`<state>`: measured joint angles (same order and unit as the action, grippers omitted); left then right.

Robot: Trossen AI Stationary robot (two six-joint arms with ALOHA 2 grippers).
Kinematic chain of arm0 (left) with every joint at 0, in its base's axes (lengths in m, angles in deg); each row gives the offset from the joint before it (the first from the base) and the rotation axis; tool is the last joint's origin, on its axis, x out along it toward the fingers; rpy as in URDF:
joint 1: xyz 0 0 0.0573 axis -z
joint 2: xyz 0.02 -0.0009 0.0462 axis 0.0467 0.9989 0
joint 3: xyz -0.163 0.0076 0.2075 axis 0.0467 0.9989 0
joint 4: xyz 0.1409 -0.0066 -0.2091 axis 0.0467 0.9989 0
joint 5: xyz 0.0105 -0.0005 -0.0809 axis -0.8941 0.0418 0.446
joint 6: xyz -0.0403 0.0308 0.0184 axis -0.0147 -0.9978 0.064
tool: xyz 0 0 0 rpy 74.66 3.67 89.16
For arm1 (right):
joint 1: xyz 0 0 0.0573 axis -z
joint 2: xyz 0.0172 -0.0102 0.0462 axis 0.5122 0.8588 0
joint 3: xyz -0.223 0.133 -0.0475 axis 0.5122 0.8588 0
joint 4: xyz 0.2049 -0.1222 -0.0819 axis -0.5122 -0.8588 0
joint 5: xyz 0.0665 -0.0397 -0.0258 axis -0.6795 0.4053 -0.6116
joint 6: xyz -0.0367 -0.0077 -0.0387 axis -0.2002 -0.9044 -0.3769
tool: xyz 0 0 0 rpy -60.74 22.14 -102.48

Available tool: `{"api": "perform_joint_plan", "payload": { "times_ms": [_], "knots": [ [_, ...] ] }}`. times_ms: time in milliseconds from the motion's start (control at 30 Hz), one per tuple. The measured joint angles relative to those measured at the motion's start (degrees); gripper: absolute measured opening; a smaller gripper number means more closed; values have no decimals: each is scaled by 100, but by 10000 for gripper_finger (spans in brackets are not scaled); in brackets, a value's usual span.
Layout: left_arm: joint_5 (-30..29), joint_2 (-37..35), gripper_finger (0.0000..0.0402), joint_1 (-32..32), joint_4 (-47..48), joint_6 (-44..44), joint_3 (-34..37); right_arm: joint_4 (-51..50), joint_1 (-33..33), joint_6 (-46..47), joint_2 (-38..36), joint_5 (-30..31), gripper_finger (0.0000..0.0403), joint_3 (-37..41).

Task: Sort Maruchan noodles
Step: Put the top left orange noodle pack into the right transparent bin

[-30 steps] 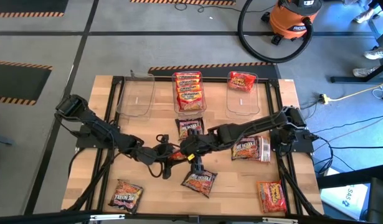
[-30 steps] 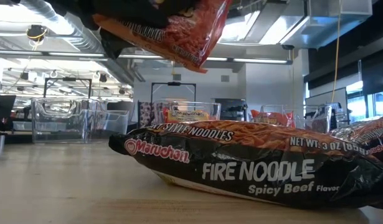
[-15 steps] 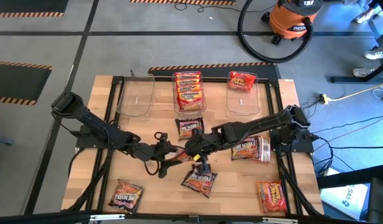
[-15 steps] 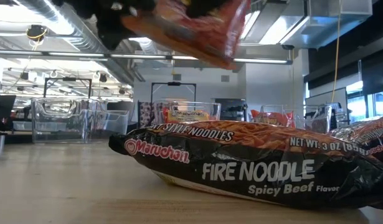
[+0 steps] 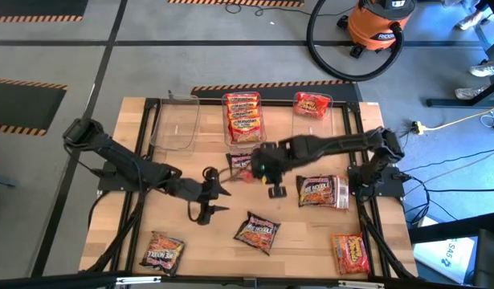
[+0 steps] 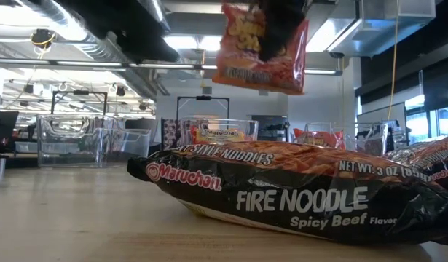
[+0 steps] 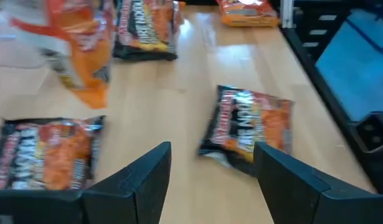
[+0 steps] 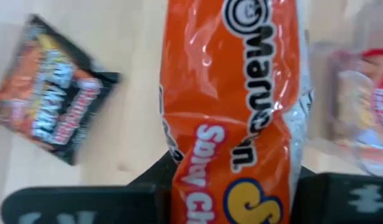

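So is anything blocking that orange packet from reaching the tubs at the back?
Nothing visible. The right gripper holds the orange packet up in the air, well above the black packets lying on the table, just short of the middle tub, already stacked with packets.

**Both your arms are stretched in toward the middle, right one's got a grip**

Your right arm reaches in from the right side across the table toward the centre, and its gripper (image 5: 265,166) is up off the surface with the fingers clamped on an orange packet (image 8: 235,106). In the low view that packet hangs high above the tabletop. Your left arm comes in from the left edge, angled toward the middle, and its gripper (image 5: 212,195) has the fingers (image 7: 141,180) spread apart with nothing between them.
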<state>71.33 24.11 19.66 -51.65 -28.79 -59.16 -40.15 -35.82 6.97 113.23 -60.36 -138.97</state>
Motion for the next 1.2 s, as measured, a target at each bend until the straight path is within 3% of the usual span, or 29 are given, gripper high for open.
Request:
{"api": "perform_joint_plan", "payload": {
  "times_ms": [267, 700, 1000, 1200],
  "knots": [
    [697, -64, 221, -940, 100, -548, 108, -333, 1157, -471, -506, -186, 95, 334],
    [960, -557, 221, -1848, 8, -895, 447, 157, 3477, -1156, -2433, -286, 93, 2422],
    [960, -545, 221, -2065, -227, -919, 601, 228, 4923, -2385, -2330, -255, 93, 2555],
    [960, -544, 221, -2110, -238, -914, 603, 501, 5540, -3101, -1990, -617, 94, 2553]
  ]
}}
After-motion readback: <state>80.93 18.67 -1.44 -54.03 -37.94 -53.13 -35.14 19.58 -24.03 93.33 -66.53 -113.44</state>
